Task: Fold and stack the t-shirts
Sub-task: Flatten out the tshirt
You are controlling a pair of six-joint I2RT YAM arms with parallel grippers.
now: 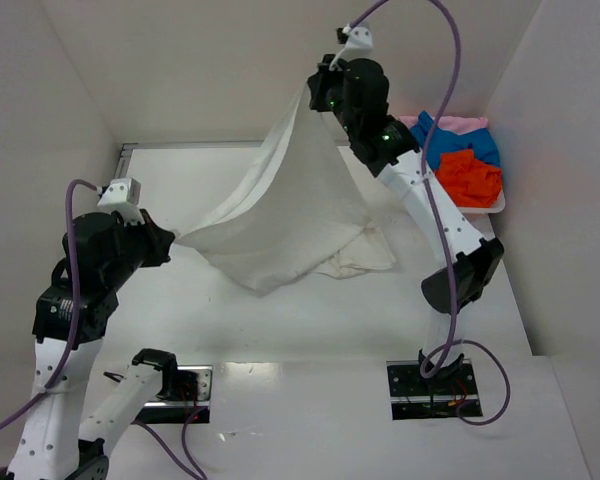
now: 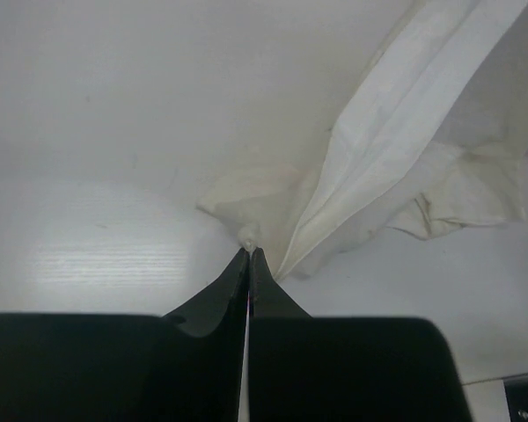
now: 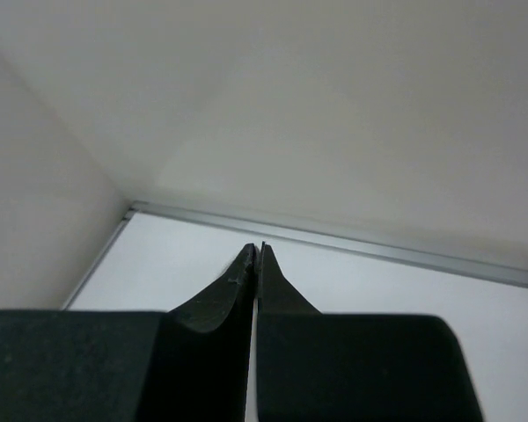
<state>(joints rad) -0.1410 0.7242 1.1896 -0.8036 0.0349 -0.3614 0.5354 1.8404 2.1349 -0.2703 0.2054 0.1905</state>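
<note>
The large plain off-white cloth t-shirt (image 1: 280, 215) is stretched as a slanted sheet over the white table (image 1: 280, 330). Its long axis runs from a low corner at 9 o'clock up to a raised peak at 12 o'clock. Its slack lower part lies bunched on the table towards 3 o'clock of the sheet. The neck, sleeves and front or back cannot be made out among the folds.

The left gripper (image 1: 172, 242) is clenched on the low corner. In the left wrist view its black fingers (image 2: 224, 294) meet at the tips, with a small nub of cloth pinched there. A folded band of shirt runs away towards 1 o'clock and is cut off by the frame edge.

The right gripper (image 1: 313, 95) is held high at the peak, where the cloth rises taut into it, so it is grasping the shirt. In the right wrist view its fingers (image 3: 229, 290) are pressed together. The cloth itself is out of sight there, and only the wall and the table's far edge show.

At 2 o'clock of the table, partly hidden behind the right arm, is a shallow white plastic tray (image 1: 495, 210). It holds a crumpled bright blue shirt (image 1: 450, 142), an orange-red shirt (image 1: 470, 177) and a pale pink shirt (image 1: 462, 123) at the back.
</note>
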